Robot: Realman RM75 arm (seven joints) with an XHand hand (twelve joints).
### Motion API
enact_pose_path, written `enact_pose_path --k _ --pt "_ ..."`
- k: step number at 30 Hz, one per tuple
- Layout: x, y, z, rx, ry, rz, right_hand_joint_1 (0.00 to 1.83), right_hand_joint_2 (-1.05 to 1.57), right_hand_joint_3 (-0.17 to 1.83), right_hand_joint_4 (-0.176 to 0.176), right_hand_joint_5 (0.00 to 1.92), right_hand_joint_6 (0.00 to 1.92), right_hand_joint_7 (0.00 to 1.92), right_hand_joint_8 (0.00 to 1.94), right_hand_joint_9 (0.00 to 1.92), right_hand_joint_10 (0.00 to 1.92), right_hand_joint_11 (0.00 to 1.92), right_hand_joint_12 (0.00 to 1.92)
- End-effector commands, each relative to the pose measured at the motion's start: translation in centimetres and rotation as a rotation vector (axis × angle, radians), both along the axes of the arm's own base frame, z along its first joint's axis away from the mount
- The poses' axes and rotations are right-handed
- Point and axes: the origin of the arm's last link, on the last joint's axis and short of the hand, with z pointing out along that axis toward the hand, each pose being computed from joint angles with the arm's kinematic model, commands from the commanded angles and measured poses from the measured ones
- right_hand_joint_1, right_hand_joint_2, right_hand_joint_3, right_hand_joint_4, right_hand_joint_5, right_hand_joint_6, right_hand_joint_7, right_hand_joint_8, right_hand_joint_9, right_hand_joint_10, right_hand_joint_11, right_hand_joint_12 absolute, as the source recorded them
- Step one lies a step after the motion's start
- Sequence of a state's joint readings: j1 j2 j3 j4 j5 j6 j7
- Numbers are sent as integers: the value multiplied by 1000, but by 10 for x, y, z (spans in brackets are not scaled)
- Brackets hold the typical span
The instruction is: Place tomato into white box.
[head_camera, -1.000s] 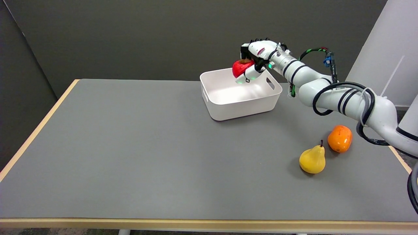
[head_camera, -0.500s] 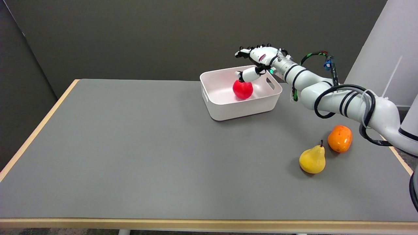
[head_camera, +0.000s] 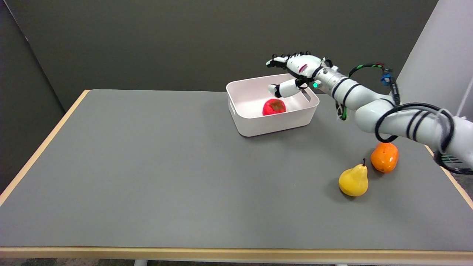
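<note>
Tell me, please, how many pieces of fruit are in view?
3: the tomato lies inside the white box; the yellow pear and the orange fruit sit side by side on the table, near its right edge.

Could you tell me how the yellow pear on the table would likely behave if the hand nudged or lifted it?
The pear stands upright on its wide base, so a nudge near its narrow top would probably tip it. Its rounded body would then likely roll in a curve. The glossy skin looks smooth, so it might slip in a loose grip.
</note>
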State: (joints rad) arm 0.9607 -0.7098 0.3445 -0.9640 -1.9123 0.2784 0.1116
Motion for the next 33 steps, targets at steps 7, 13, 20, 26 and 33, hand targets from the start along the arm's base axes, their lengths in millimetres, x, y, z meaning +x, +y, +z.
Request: enact_pose_path --k 7,13,20,26,33 --pt "87 16 -8 99 -146 178 249 638 970 127 188 443 319 370 293 677 221 1286" --pt "88 22 -36 166 -235 161 242 639 972 124 181 433 311 359 283 667 203 1267" --pt "81 39 -82 285 -250 122 258 644 952 115 180 425 309 348 270 667 184 1268" --pt "79 57 -108 328 -323 96 276 660 908 101 180 409 307 334 253 680 161 1265" --pt "77 60 -116 310 -404 53 293 682 861 93 196 411 335 345 263 719 176 1282"
